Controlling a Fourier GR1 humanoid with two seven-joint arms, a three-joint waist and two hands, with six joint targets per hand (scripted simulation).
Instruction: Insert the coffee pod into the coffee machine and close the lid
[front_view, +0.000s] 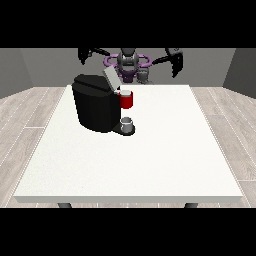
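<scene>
The black coffee machine (95, 107) stands on the left half of the white table (150, 160). Its grey lid (111, 78) is tilted up and open. A red pod holder (127, 100) sticks out of its front, above a grey cup (128, 124) on the machine's base. A small coffee pod sits in the red pod holder. The hand at the view's left (84, 54) is raised above the machine, behind it, and holds nothing. The hand at the view's right (176, 63) hangs in the air right of the pod, fingers straight and empty.
The robot's torso (128, 62) stands behind the far edge of the table. Wooden floor (30, 115) surrounds the table on all sides.
</scene>
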